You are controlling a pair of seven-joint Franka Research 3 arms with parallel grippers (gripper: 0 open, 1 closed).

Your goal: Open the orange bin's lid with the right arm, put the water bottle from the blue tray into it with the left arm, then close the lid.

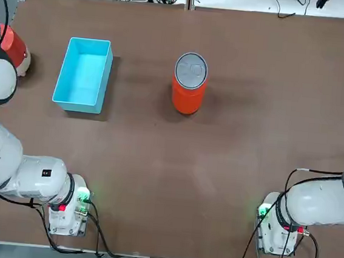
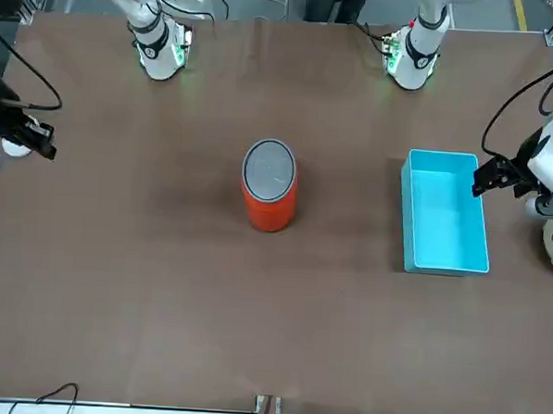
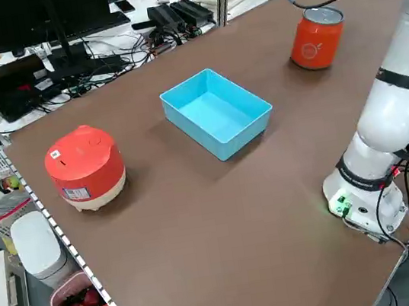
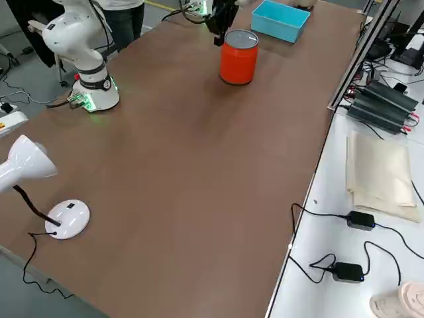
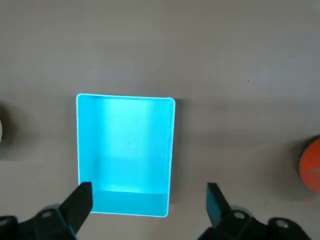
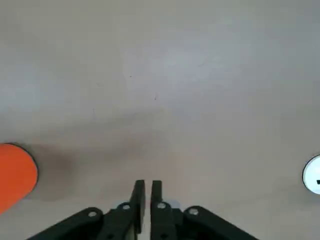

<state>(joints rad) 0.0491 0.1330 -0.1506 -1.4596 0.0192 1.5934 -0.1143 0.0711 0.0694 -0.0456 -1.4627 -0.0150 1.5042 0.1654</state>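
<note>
Both arm bases sit at the near edge of the table in the overhead view, the left arm reaching forward toward the blue tray and the right arm out at its own side. Left gripper: fingers spread wide and holding nothing, hanging above the near wall of the blue tray. Right gripper: fingers pressed together on nothing, raised over bare tabletop well apart from the orange bin, whose edge shows at the margin of the right wrist view.

Orange bin: upright near mid-table, the lid seated flat on its top with the flap down. Blue tray: on the robot's left of the bin, clear of it. No water bottle is visible; the tray interior appears empty in the overhead, front, left side and left wrist views alike. A red-and-white rounded appliance stands beyond the tray at the table's left edge, and a white desk lamp stands at the right edge.

Judged step: none begun; lid-opening is first in order. The next move calls for the right gripper to travel across to the bin and meet the lid from above. Risk: with no bottle in sight, the left arm's pick has no evident target.
</note>
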